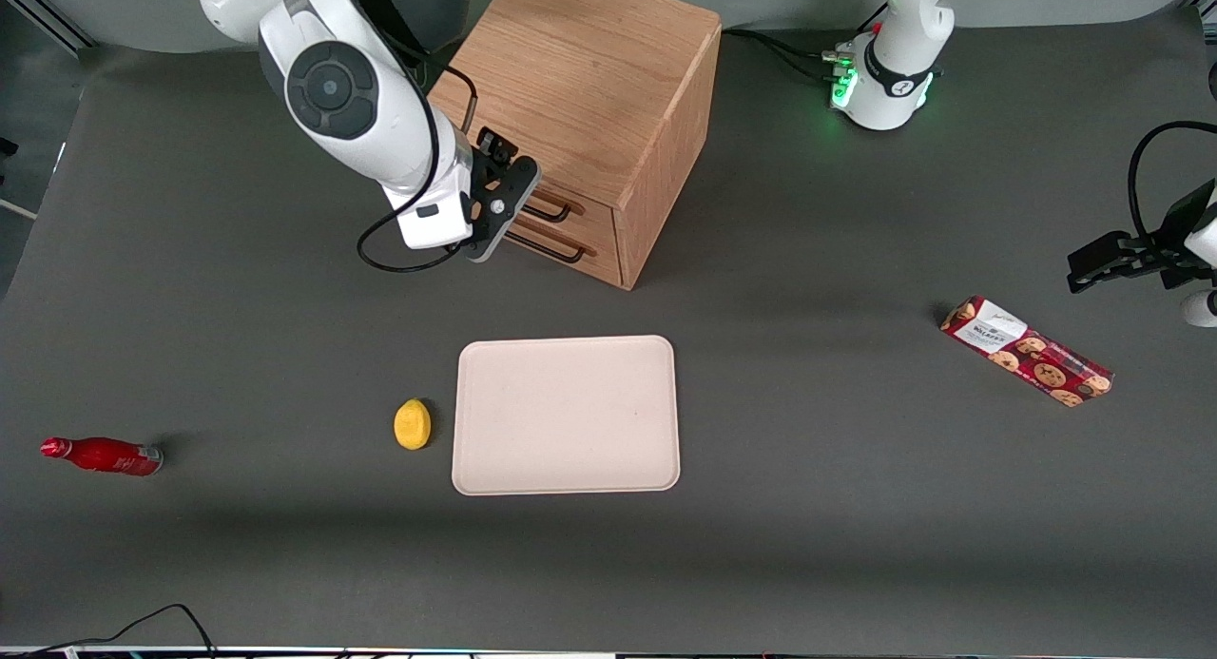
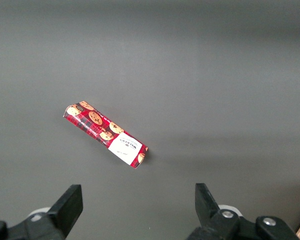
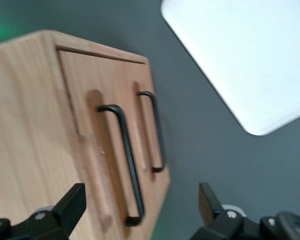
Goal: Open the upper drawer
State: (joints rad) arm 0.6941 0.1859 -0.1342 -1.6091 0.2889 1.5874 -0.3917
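The light oak cabinet [image 1: 589, 79] stands at the back of the table with both drawers shut. The upper drawer [image 1: 580, 201] carries a thin dark wire handle [image 1: 550, 206], and the matching lower handle [image 1: 553, 250] sits beneath it. My right gripper [image 1: 496, 220] hovers right in front of the drawer fronts, at the working arm's end of the handles. It is open and holds nothing. In the right wrist view the upper drawer's handle [image 3: 124, 160] runs toward the gap between my gripper's [image 3: 140, 210] fingers, with no contact. The lower handle [image 3: 154, 131] lies beside it.
A pale tray [image 1: 567, 414] lies nearer the front camera than the cabinet, with a yellow lemon [image 1: 413, 423] beside it. A red bottle [image 1: 103, 455] lies toward the working arm's end of the table. A cookie box [image 1: 1027, 351] [image 2: 106, 134] lies toward the parked arm's end.
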